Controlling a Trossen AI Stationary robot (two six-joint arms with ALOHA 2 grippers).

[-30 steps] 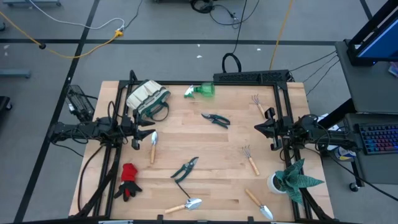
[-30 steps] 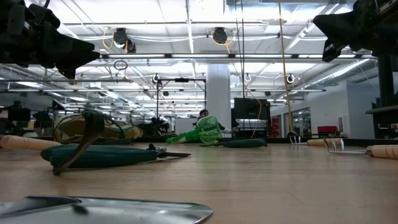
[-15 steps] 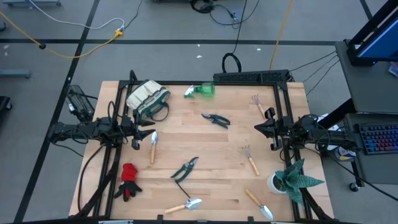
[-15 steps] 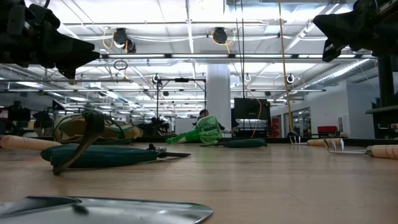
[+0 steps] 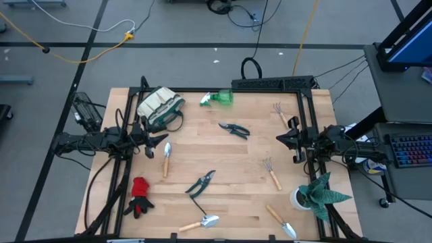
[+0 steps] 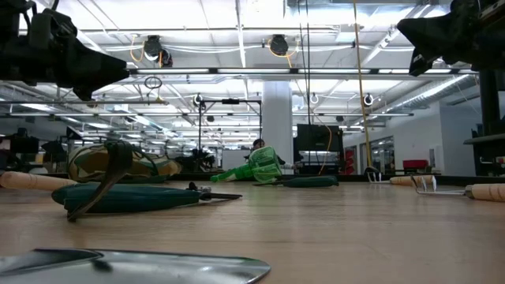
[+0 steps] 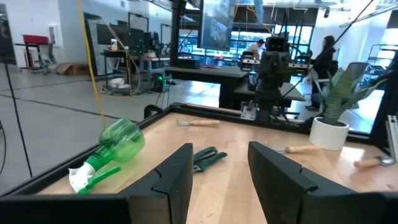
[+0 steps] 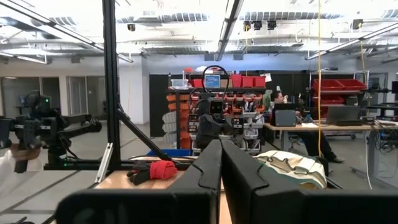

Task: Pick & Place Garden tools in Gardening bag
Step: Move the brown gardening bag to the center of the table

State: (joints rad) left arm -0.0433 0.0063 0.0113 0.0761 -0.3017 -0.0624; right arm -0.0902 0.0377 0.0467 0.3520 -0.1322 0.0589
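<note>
Gardening bag (image 5: 160, 106) sits at the table's far left corner, cream and green, lying tilted with its dark loop handle draped toward the table centre. Nothing visibly in it.

Tools all loose on the wooden table (image 5: 250, 152):
- green spray bottle (image 5: 217, 99) on its side at the far edge, just right of the bag
- black pruning shears (image 5: 234, 129) mid-table, toward the far side
- second pair of shears (image 5: 201, 183), green-handled, mid-table toward the near side
- trowel (image 5: 166, 158) left of centre, blade pointing at the left gripper
- trowel (image 5: 201, 222) at the near edge, centre
- trowel (image 5: 281, 222) at the near right
- fork-rake (image 5: 280, 113) far right
- fork-rake (image 5: 271, 173) right, nearer
- red glove (image 5: 140, 194) near left

Left gripper (image 5: 156, 143) hovers above the table at the left edge, between bag and the left trowel, touching neither. Fingers (image 7: 177, 177) parted with a clear gap, nothing between them.

Right gripper (image 5: 281, 140) waits above the right edge, well apart from every tool. Fingers (image 8: 208, 171) pressed together, holding nothing.

Potted plant (image 5: 317, 193), spiky green in a white pot, stands at the near right corner beside the right arm.
</note>
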